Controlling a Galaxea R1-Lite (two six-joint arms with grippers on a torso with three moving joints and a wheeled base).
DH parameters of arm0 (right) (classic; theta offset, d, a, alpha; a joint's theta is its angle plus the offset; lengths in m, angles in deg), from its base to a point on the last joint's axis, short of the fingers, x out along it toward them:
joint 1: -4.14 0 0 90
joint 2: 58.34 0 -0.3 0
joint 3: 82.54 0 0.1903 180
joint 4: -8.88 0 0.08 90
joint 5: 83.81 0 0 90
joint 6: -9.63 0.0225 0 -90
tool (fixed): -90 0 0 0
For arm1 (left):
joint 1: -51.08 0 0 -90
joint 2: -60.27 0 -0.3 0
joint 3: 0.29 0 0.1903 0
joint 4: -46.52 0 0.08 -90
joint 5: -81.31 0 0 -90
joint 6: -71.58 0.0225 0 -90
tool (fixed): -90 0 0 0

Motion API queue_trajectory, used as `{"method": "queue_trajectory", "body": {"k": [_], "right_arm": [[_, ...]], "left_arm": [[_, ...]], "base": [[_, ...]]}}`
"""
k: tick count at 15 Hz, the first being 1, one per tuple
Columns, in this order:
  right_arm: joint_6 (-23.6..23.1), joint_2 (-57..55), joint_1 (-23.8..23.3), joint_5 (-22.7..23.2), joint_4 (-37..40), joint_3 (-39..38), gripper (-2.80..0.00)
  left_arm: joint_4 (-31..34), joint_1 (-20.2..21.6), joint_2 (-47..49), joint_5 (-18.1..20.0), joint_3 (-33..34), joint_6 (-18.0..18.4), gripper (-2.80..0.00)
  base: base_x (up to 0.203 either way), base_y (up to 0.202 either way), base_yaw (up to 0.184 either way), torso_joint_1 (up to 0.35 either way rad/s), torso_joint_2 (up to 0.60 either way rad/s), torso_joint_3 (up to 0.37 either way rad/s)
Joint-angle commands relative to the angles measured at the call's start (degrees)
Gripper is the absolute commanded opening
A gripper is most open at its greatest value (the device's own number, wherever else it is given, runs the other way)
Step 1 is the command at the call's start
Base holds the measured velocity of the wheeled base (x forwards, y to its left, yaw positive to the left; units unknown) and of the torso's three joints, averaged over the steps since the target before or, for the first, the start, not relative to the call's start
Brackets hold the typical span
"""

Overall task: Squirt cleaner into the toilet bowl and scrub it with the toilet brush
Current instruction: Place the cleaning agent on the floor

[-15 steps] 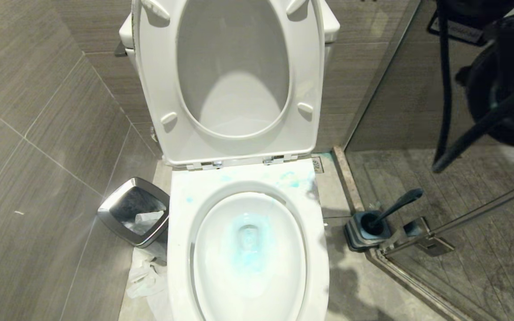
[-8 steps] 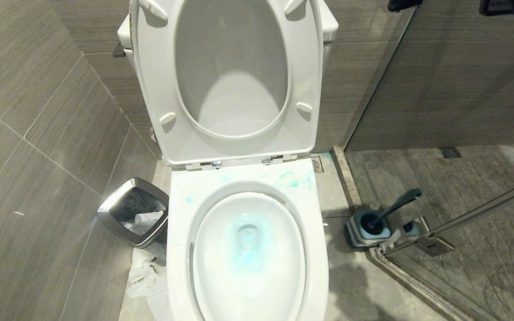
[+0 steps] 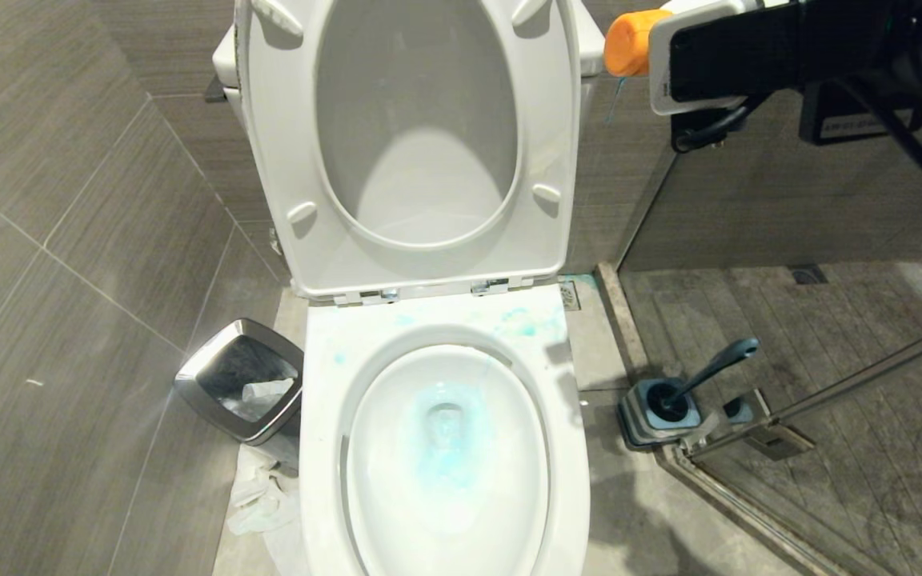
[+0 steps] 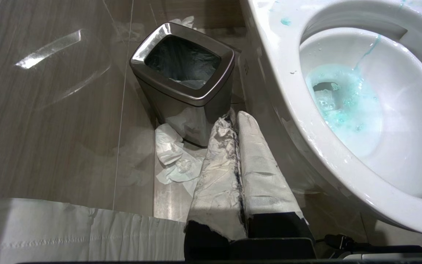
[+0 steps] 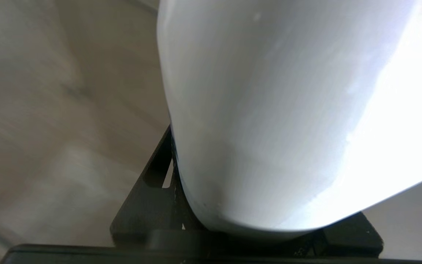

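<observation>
The toilet bowl fills the lower middle of the head view, seat and lid raised, with light blue liquid pooled round its drain. My right gripper is high at the top right, beside the raised lid, shut on the cleaner. The bottle lies about level, its orange cap pointing left, with a thin blue dribble under it. In the right wrist view the bottle's white body fills the space between black fingers. The toilet brush stands in its square holder on the floor to the right. My left gripper is shut and empty, low beside the bowl.
A steel waste bin stands left of the toilet, with crumpled tissue on the floor by it. A glass shower door with a metal rail and hinge stands right of the brush holder. Tiled walls close in on the left and behind.
My right arm has come down slightly at the top right of the head view, with the cleaner's orange cap now showing. The left arm has stayed still.
</observation>
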Motion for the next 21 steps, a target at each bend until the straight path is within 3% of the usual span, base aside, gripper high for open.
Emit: {"method": "queue_trajectory", "body": {"k": [1, 4, 6, 8, 10, 11, 14, 18, 21], "right_arm": [[27.5, -0.9, -2.5, 4.0, 2.5, -0.3, -2.8], [55.1, -1.3, -5.2, 11.3, 7.3, 0.4, -2.8], [69.7, -0.8, -9.7, 19.4, 13.3, 2.5, -2.8], [80.5, -0.4, -14.6, 27.1, 16.9, 4.2, -2.8], [88.1, -0.7, -16.4, 29.5, 16.7, 4.8, -2.8], [90.4, -0.9, -17.5, 29.5, 16.2, 4.9, -2.8], [91.1, -0.8, -21.9, 30.6, 16.1, 4.4, -2.8], [91.2, -1.0, -24.8, 41.5, 16.0, 5.1, -2.8], [93.3, -1.8, -24.9, 42.2, 15.9, 4.3, -2.8]], "left_arm": [[0.0, 0.0, 0.0, 0.0, 0.0, 0.0, -2.8], [0.0, 0.0, 0.0, 0.0, 0.0, 0.0, -2.8], [0.0, 0.0, 0.0, 0.0, 0.0, 0.0, -2.8], [0.0, 0.0, 0.0, 0.0, 0.0, 0.0, -2.8], [0.0, 0.0, 0.0, 0.0, 0.0, 0.0, -2.8], [0.0, 0.0, 0.0, 0.0, 0.0, 0.0, -2.8], [0.0, 0.0, 0.0, 0.0, 0.0, 0.0, -2.8], [0.0, 0.0, 0.0, 0.0, 0.0, 0.0, -2.8], [0.0, 0.0, 0.0, 0.0, 0.1, 0.0, -2.8]], "base": [[0.0, 0.0, 0.0, 0.0, 0.0, 0.0], [0.0, 0.0, 0.0, 0.0, 0.0, 0.0], [0.0, 0.0, 0.0, 0.0, 0.0, 0.0], [0.0, 0.0, 0.0, 0.0, 0.0, 0.0], [0.0, 0.0, 0.0, 0.0, 0.0, 0.0], [0.0, 0.0, 0.0, 0.0, 0.0, 0.0], [0.0, 0.0, 0.0, 0.0, 0.0, 0.0], [0.0, 0.0, 0.0, 0.0, 0.0, 0.0], [0.0, 0.0, 0.0, 0.0, 0.0, 0.0]]}}
